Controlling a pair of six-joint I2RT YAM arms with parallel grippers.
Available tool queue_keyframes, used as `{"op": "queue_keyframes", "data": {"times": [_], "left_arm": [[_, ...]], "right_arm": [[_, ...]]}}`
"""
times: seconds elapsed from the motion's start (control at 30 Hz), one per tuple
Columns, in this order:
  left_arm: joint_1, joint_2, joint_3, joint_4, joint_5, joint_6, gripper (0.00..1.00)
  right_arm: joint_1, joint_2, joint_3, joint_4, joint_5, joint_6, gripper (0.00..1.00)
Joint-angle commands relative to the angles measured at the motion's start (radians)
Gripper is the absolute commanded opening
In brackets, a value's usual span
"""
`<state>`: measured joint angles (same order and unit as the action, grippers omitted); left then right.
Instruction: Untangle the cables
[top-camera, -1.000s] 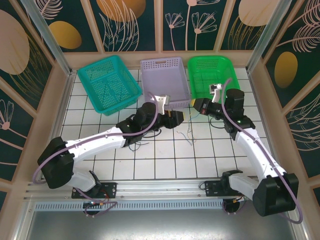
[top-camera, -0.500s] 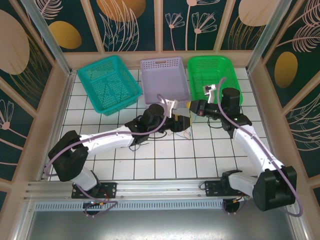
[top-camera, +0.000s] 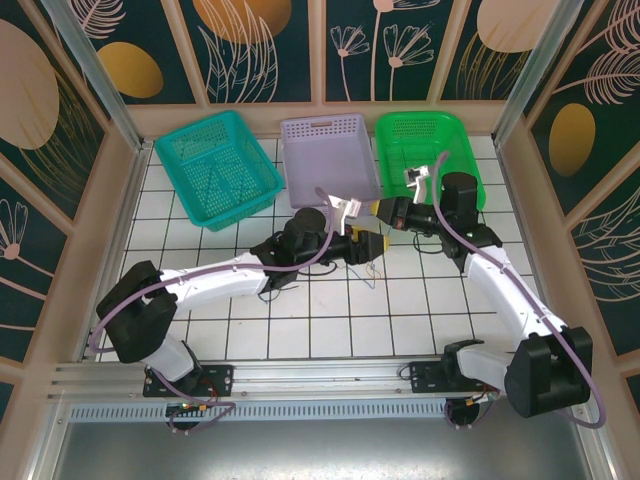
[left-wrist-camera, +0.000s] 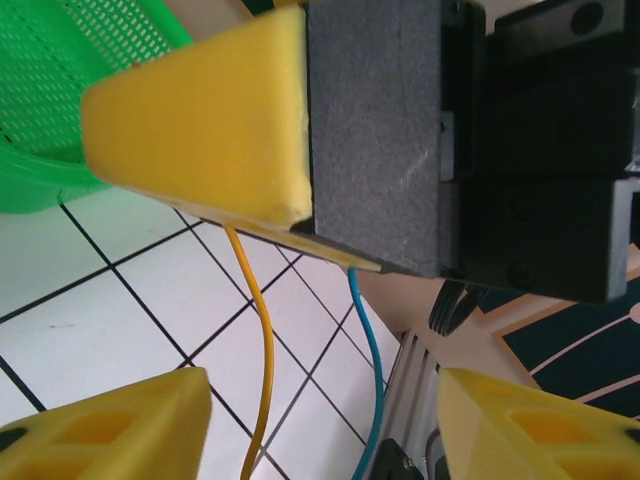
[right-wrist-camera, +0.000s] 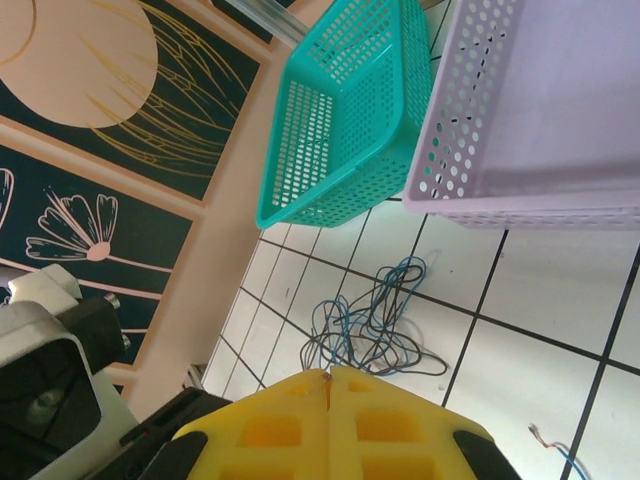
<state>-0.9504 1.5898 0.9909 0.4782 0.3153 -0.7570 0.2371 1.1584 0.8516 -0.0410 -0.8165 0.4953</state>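
The right gripper (right-wrist-camera: 328, 378) pinches two likely limp, featherlight cables (left-wrist-camera: 268, 350); the spread left gripper (left-wrist-camera: 320, 430) should grasp them just beneath, at six o'clock

Two of the cables (left-wrist-camera: 262, 340), yellow and blue, run off the left wrist picture's bottom edge, and their upper ends vanish under the pressed-together right gripper (left-wrist-camera: 250, 200). From above, the tangle (top-camera: 272, 285) lies partly beneath the left arm (top-camera: 205, 281), its colours too small to tell. The lilac basket (right-wrist-camera: 540, 110) is cut by the right wrist picture's top and right edges.
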Motion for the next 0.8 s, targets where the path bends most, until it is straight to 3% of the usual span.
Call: {"op": "queue_keyframes", "data": {"times": [0.0, 0.13, 0.23, 0.37, 0.47, 0.57, 0.77], "left_arm": [[-0.003, 0.032, 0.017, 0.039, 0.042, 0.002, 0.53], [-0.004, 0.042, 0.023, 0.042, 0.031, 0.001, 0.34], [-0.002, 0.028, 0.005, 0.054, -0.003, -0.008, 0.0], [-0.004, -0.013, -0.038, 0.058, -0.07, -0.021, 0.0], [-0.003, -0.032, -0.056, 0.059, -0.089, -0.029, 0.0], [-0.003, -0.034, -0.056, 0.045, -0.091, -0.03, 0.0], [-0.003, -0.032, -0.056, 0.024, -0.104, -0.03, 0.0]], "right_arm": [[0.01, 0.004, 0.044, 0.023, -0.03, -0.012, 0.0], [0.011, 0.006, 0.048, 0.019, -0.033, -0.011, 0.0], [0.016, 0.008, 0.051, 0.009, -0.027, -0.016, 0.0], [0.013, 0.004, 0.065, -0.022, 0.007, -0.024, 0.0], [0.01, -0.016, 0.082, -0.051, 0.044, -0.023, 0.22], [0.004, -0.04, 0.11, -0.086, 0.072, -0.018, 0.37], [-0.034, -0.063, 0.172, -0.187, 0.139, -0.013, 0.53]]}}
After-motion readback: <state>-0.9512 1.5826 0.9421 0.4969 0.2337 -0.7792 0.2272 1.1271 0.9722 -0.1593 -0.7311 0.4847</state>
